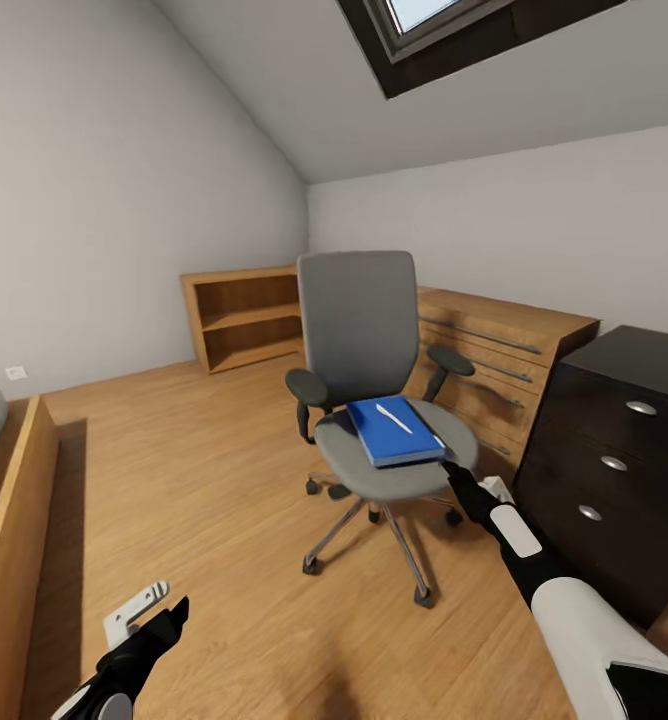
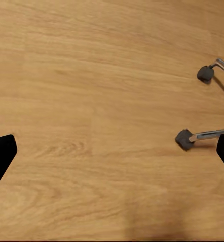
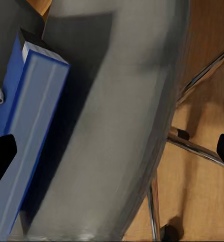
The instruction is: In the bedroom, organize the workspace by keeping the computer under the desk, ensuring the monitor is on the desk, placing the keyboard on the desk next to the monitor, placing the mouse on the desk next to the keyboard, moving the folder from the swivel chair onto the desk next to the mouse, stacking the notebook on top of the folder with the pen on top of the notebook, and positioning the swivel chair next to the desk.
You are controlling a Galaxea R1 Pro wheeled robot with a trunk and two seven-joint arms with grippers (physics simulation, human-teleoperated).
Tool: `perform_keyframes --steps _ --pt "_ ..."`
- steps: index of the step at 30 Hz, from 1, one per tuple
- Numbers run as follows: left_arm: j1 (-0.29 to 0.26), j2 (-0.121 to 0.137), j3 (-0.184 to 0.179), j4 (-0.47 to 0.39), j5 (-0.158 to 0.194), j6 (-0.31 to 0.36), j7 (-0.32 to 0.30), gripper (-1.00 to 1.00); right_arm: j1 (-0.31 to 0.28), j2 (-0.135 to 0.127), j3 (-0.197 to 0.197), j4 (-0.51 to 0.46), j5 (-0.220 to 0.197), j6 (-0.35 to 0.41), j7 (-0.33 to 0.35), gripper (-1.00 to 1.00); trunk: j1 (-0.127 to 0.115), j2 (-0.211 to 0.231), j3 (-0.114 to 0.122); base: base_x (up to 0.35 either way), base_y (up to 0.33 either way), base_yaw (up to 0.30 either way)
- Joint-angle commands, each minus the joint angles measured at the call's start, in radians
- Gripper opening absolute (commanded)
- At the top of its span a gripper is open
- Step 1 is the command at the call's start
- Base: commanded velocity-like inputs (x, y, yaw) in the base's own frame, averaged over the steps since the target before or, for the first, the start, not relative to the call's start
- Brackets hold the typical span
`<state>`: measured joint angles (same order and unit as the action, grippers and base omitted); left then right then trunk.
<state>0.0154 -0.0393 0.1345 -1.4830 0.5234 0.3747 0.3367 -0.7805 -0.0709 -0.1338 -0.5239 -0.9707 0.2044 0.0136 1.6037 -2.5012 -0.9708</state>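
Wood flooring [image 1: 224, 520] runs across an attic bedroom with a sloped ceiling and a skylight [image 1: 424, 20] overhead, and you're looking down over both arms. Far left, a bed's wooden side [image 1: 14, 540] edges in. Your left gripper [image 1: 159, 620] hangs low over bare floor; from its wrist camera the 2 fingers sit wide apart with nothing between them, just planks and 2 of the chair's castors [image 2: 184, 139]. Moving right, an open wooden bookshelf [image 1: 242, 318] stands against the back wall. Centre, you've got the swivel chair [image 1: 359, 330] facing you, and on its grey seat lies the notebook [image 1: 394, 432], bright blue, with the pen [image 1: 392, 416] resting on its cover. Whether the folder is beneath it, you can't tell. Your right gripper [image 1: 452, 470] reaches in at the seat's front edge just beside the notebook; its wrist camera shows the fingers spread wide, holding nothing, the notebook's edge [image 3: 31, 131] close by. Behind the chair sits a light wooden dresser [image 1: 504, 350]; far right, the desk [image 1: 614, 440] shows its dark drawer unit with 3 round silver knobs.
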Motion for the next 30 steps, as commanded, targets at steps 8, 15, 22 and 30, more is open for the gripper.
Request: perform_keyframes --steps 8,15,22,30 --pt "0.000 -0.001 0.000 -0.002 0.010 0.003 0.005 1.00 0.000 0.003 -0.003 0.000 -0.004 0.004 0.002 1.00 -0.001 0.000 -0.001 -0.057 0.000 0.001" --pt "0.000 -0.001 0.000 0.002 0.011 0.003 0.005 1.00 0.000 0.006 -0.002 0.001 -0.009 0.011 0.002 1.00 -0.001 0.000 -0.001 -0.005 0.000 0.000" --pt "0.000 -0.001 -0.001 0.011 0.010 0.003 0.005 1.00 0.000 0.009 0.001 0.000 -0.010 0.012 0.002 1.00 -0.001 0.000 -0.001 0.000 0.000 0.000" --pt "0.000 0.001 -0.027 0.015 0.011 0.001 0.008 1.00 0.000 0.011 0.002 0.001 -0.011 0.055 0.003 1.00 -0.001 0.000 -0.002 0.000 0.000 0.015"
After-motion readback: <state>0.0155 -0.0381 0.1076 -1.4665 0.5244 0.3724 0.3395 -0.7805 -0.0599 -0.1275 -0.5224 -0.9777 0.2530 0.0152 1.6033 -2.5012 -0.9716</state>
